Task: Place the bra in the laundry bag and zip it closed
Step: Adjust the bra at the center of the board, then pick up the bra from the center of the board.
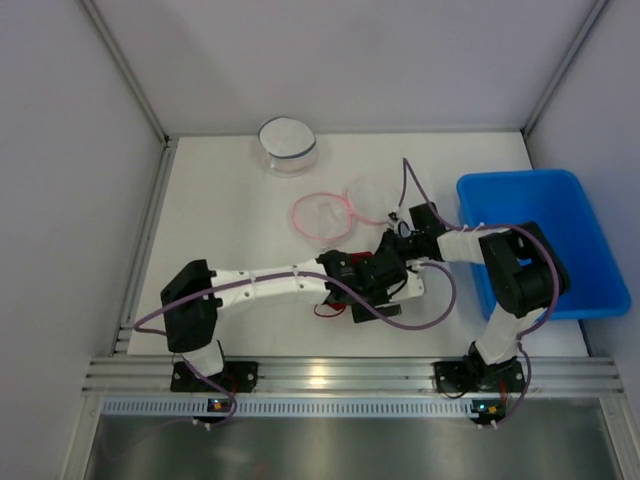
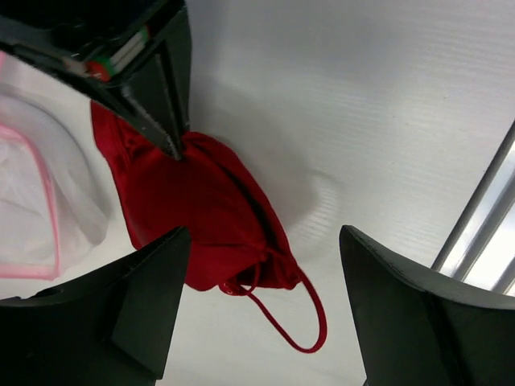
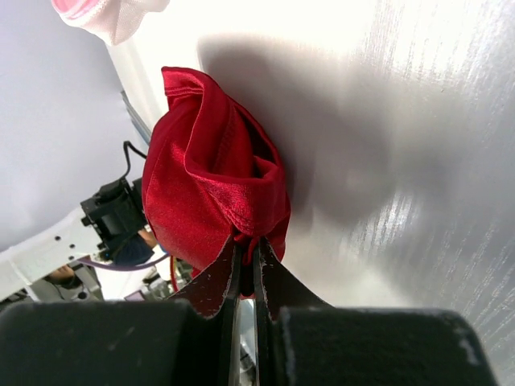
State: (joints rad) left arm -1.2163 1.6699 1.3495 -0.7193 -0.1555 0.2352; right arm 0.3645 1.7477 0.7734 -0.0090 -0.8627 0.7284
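Satin of the red bra (image 3: 213, 185) lies bunched in a crumpled lump on the white bench (image 1: 230, 230). One fold is clenched between the closed fingertips of the right gripper (image 3: 245, 241), while the left gripper (image 2: 264, 235) hangs released, its black fingers spread wide around the cloth and a thin strap loop (image 2: 299, 326) trailing out below. From above, both wrists hide nearly all of the bra except a red sliver; the pink-rimmed mesh laundry bag (image 1: 322, 214) lies flat just beside it, its zip too small to make out, and the right arm partly covers a blue bin (image 1: 540, 240).
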